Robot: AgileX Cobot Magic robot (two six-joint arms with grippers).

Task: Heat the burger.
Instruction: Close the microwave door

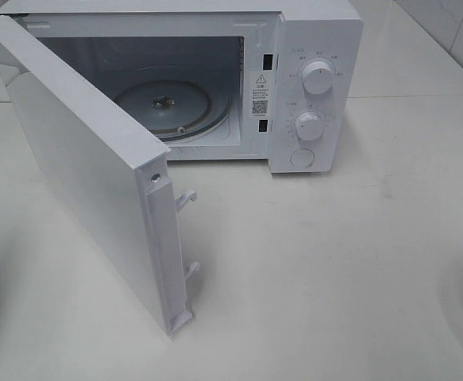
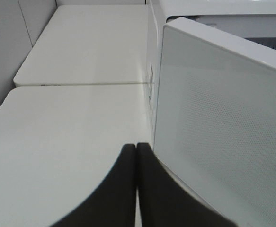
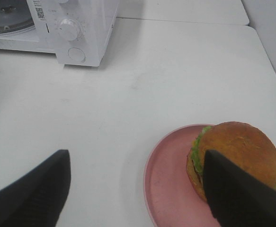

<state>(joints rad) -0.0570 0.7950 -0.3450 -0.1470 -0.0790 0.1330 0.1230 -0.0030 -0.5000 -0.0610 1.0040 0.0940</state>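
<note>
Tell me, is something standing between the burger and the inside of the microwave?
Nothing visible does. The microwave door is swung open, its glass turntable looks bare, and the table between the burger on its pink plate and the microwave shows nothing.

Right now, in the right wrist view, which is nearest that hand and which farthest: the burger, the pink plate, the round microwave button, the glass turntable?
1. Golden-brown burger, beside one finger of the open right hand.
2. Pink round plate, under it; nearly level.
3. Round white microwave button, across the table.
4. Glass turntable, inside, farthest.

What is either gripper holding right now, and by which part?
Nothing. The left gripper is shut on nothing beside the microwave door. The right gripper is open above the table, near the burger on its plate.
</note>
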